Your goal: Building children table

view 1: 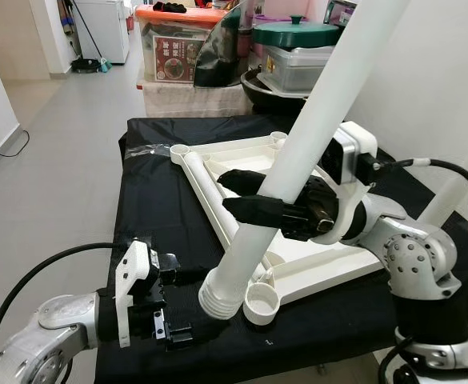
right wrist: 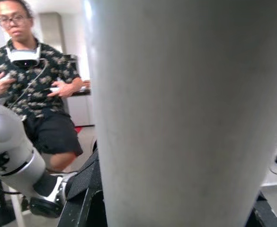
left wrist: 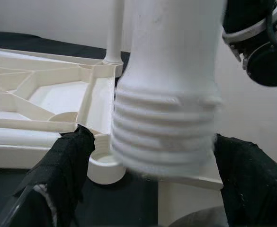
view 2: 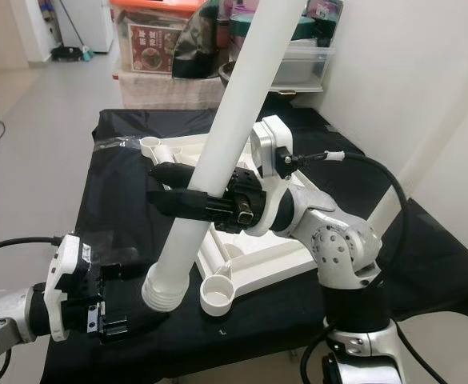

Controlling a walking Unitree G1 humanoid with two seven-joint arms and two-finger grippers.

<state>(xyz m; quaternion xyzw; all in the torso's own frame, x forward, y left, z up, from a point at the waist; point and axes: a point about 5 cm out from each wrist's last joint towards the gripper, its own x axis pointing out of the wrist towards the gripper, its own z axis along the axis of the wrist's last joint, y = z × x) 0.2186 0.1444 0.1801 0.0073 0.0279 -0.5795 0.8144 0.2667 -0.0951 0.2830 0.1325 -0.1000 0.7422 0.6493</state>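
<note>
Behind right claw (view 1: pixel 246 194) gripping leg (view 1: pixel 294 152) — person (right wrist: pixel 36 80), wrist view.

The right gripper (view 1: pixel 254 196) reaches leftward with fingers clamped, while the left gripper (view 1: pixel 187 308) hovers low, spread.

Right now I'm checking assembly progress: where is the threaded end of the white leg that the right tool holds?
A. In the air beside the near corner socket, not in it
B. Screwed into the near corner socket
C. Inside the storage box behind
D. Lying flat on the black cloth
A: the right tool holds the white leg tilted, with its threaded end beside the open near corner socket.
</note>
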